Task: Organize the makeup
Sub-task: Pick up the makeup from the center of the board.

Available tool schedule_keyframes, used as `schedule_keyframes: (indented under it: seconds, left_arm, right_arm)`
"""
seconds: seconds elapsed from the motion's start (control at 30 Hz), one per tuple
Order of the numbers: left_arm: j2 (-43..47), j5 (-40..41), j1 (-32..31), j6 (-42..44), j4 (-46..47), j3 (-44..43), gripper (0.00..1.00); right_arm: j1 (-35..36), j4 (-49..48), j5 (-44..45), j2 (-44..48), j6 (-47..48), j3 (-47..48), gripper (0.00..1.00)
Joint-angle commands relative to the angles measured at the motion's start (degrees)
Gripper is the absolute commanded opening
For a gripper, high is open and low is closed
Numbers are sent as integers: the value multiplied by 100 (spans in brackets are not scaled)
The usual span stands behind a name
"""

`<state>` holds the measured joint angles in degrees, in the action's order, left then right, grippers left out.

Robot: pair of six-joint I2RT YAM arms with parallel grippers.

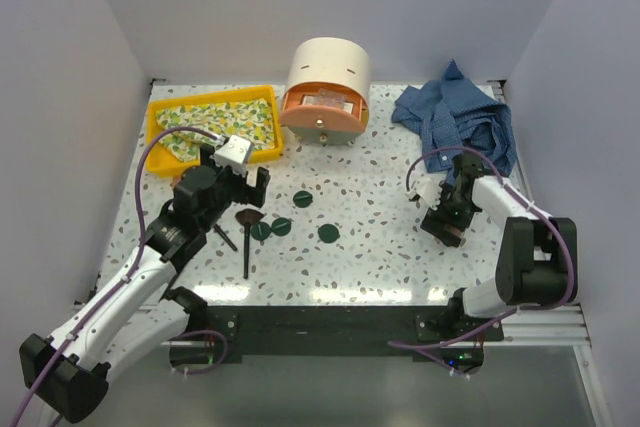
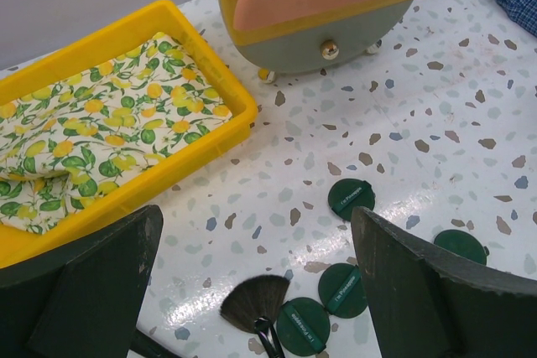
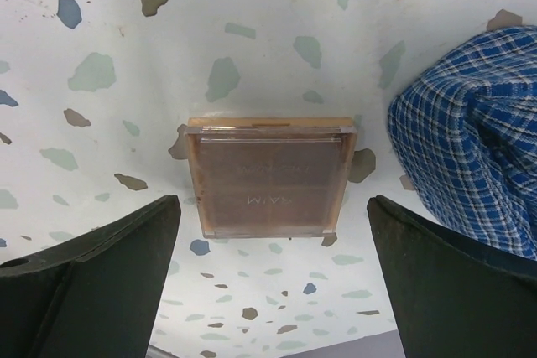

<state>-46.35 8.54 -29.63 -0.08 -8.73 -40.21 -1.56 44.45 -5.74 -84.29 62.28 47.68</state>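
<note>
The right fingers [image 3: 101, 282] are standing wide, straddling a palette [image 3: 267, 178] on the counter [image 3: 277, 23], ungrasped. The left fingers [image 2: 92, 282] are hanging wide too, the fan brush [image 2: 254, 302] and green discs [image 2: 351, 197] lying loose on the counter below them; most sorting is seemingly remaining.

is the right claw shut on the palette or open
Open. In the right wrist view the right claw has its fingers wide apart on either side of the palette, which lies flat on the table, untouched.
</note>
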Motion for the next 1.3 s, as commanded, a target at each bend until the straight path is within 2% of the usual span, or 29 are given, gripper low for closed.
schedule_keyframes:
  seconds: [0.0,0.1,0.27,0.5,0.53,0.6,0.63,0.67,0.73,0.77,0.8,0.9,1.2,1.27]
  left_arm:
    - [29,8,36,139,117,-49,100]
    - [21,-1,36,139,117,-49,100]
    - [21,17,36,139,109,-49,100]
    - [-6,8,36,139,117,-40,100]
    - [-15,8,36,139,117,-40,100]
    - [-32,8,36,140,126,-40,100]
    - [-41,8,36,139,117,-40,100]
    - [-41,8,36,139,126,-40,100]
    - [-50,8,36,139,117,-40,100]
    - [-59,8,36,139,109,-40,100]
    - [-67,17,36,139,109,-40,100]
    - [-94,34,36,148,100,-40,100]
    - [-155,69,36,148,100,-40,100]
    - [-164,78,36,148,91,-40,100]
  right_arm:
    - [-11,-224,150,-227,-303,66,99]
    - [-20,-462,423,-456,-471,13,99]
    - [-28,-542,328,-685,-542,4,98]
    - [-11,-515,11,-747,-506,-224,76]
    - [-11,-559,11,-729,-524,-259,68]
    - [-20,-656,-24,-642,-576,-356,57]
    - [-20,-665,-50,-606,-603,-373,41]
    - [-11,-691,-76,-563,-629,-374,33]
    - [-20,-665,-173,-405,-682,-356,23]
    - [-11,-648,-226,-326,-674,-339,15]
    - [-19,-622,-313,-255,-665,-330,12]
    - [-20,-447,-567,70,-630,-198,6]
    - [112,344,-1192,633,-761,610,3]
    - [358,529,-1272,729,-901,908,2]
